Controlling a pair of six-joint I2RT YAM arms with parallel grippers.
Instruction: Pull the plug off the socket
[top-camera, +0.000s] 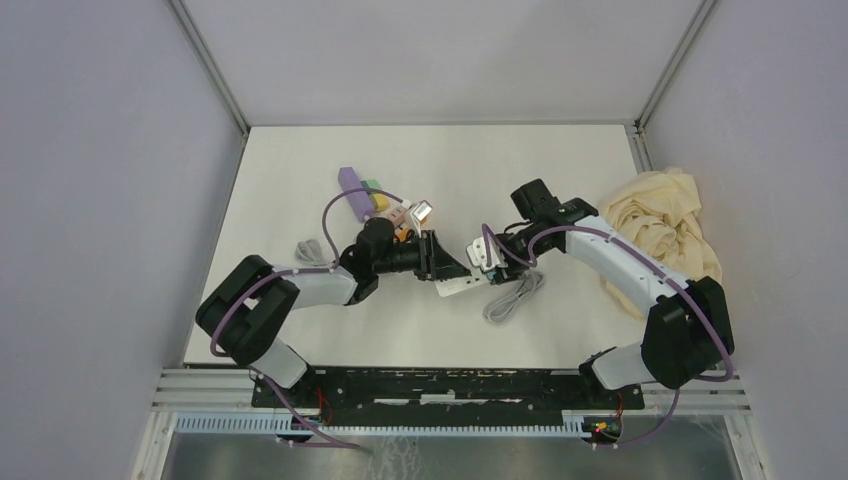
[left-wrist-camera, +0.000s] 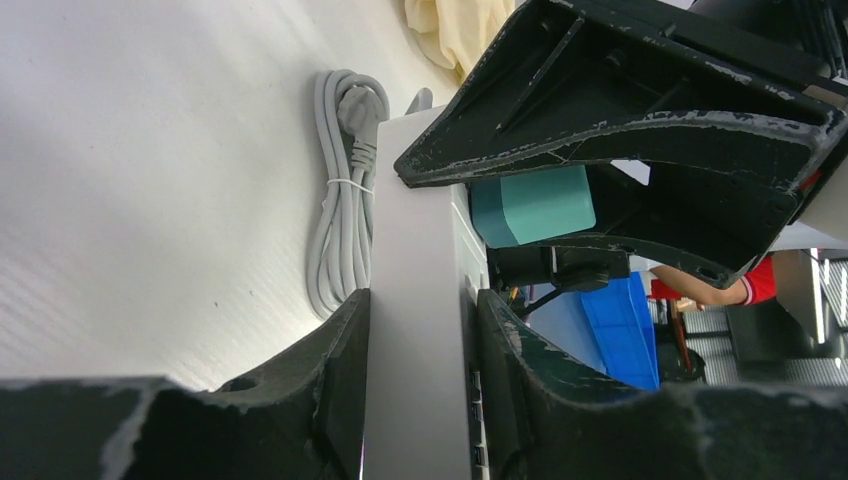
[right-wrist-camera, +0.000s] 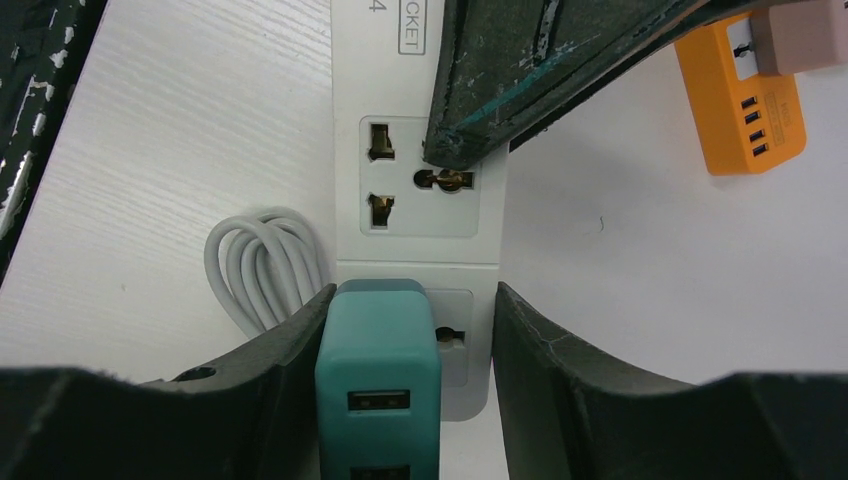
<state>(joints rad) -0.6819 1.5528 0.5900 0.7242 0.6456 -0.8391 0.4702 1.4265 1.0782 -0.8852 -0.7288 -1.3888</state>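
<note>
The left gripper (left-wrist-camera: 420, 320) was still part open around the white power strip (right-wrist-camera: 350, 90), not yet closed on it, I'd guess to brace it against the coming pull. The teal plug (right-wrist-camera: 378, 365) sat in the strip's end socket, between the spread fingers of the right gripper (right-wrist-camera: 412, 310). Both fingers were closed on the strip's two long edges.
</note>
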